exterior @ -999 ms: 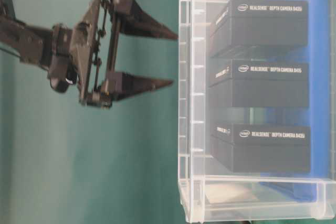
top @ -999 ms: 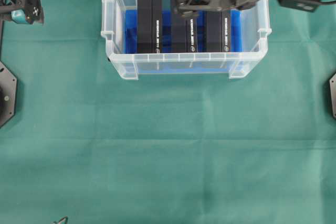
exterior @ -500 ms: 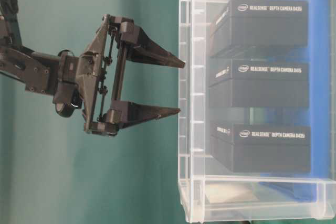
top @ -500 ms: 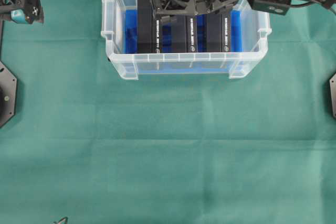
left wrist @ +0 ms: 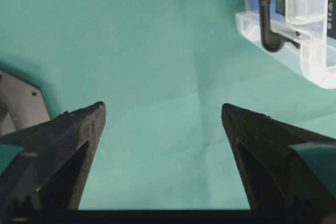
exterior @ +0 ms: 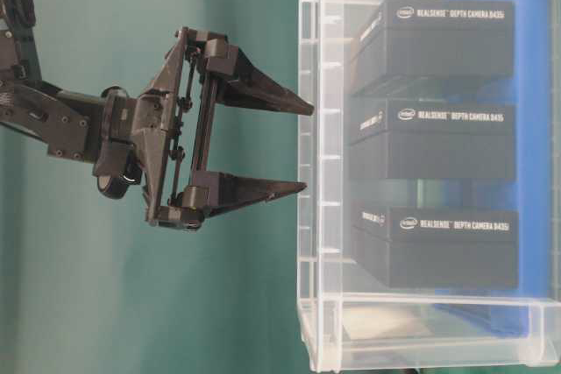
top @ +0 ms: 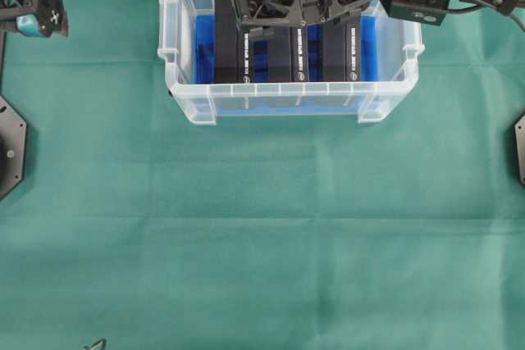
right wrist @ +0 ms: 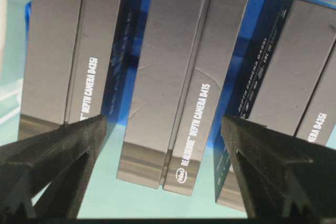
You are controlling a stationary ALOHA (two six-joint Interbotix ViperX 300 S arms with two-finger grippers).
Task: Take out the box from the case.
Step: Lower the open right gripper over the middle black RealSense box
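Observation:
The case [top: 184, 63] is a clear plastic tub with a blue floor at the top middle of the green cloth. Three black boxes stand side by side in it: left [top: 233, 43], middle [top: 291, 55] and right [top: 340, 53]. My right gripper [top: 299, 4] hangs open above the case, its tips [exterior: 307, 148] just short of the rim [exterior: 307, 243]. In the right wrist view the gripper [right wrist: 163, 121] straddles the middle box [right wrist: 178, 77] without touching it. My left gripper [top: 37, 7] is far off at the top left, open [left wrist: 163, 107] over bare cloth.
Black hexagonal plates lie at the left edge [top: 8, 149] and the right edge [top: 519, 149]. A small black clip [left wrist: 268, 24] hangs on the case's near-left corner [left wrist: 315, 56]. Green cloth [top: 262, 243] covers the table in front of the case.
My right gripper has shifted left from over the right-hand boxes to over the middle box and come closer to the rim. It stayed open. The left arm has not moved.

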